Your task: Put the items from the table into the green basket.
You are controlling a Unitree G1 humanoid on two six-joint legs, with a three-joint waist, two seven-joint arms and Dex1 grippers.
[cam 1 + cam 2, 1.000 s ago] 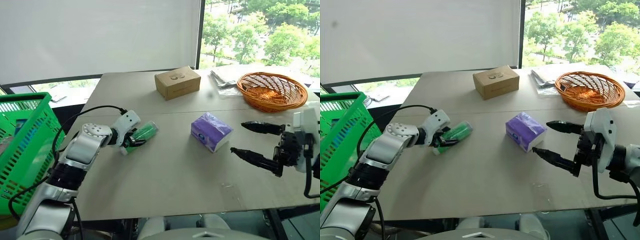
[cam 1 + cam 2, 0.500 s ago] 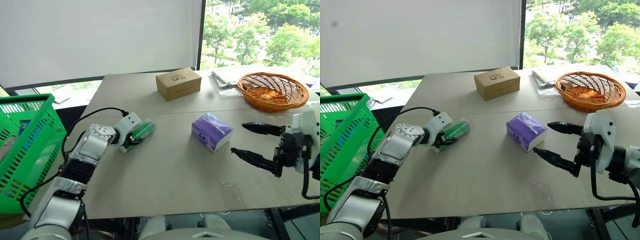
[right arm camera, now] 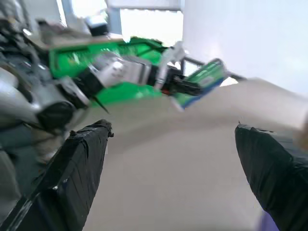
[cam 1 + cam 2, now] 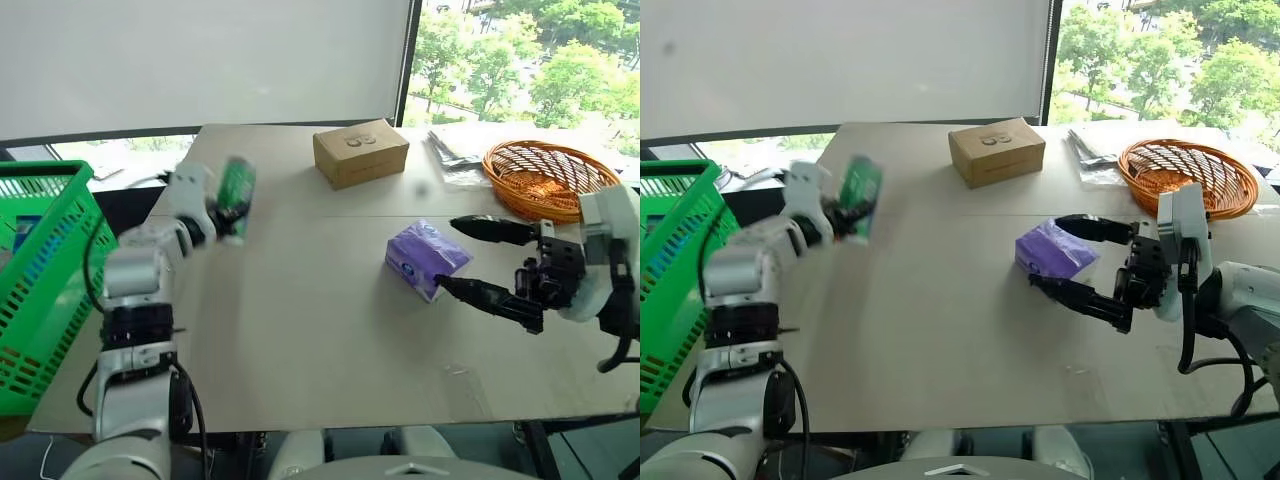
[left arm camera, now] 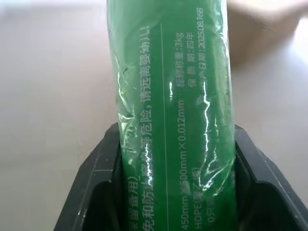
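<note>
My left gripper [image 4: 226,208] is shut on the green tube [image 4: 237,188], which stands nearly upright in the air over the table's [image 4: 320,340] left edge. In the left wrist view the tube [image 5: 175,115] sits between both black fingers [image 5: 96,192]. The green basket [image 4: 40,290] stands off the table to the left, apart from the tube. The purple tissue pack [image 4: 415,258] lies mid-table. My right gripper [image 4: 448,254] is open and holds nothing, and its fingers overlap the pack's right end in the picture. The right wrist view looks across to the tube [image 3: 202,79] and the basket [image 3: 120,62].
A brown cardboard box [image 4: 360,153] stands at the back of the table. An orange wicker basket [image 4: 545,180] sits at the back right, with clear plastic packets [image 4: 455,150] beside it. Something lies inside the green basket.
My left gripper closed on the tube, then lifted it off the table, up and left towards the green basket, tipping it upright. My right gripper moved left to the tissue pack.
</note>
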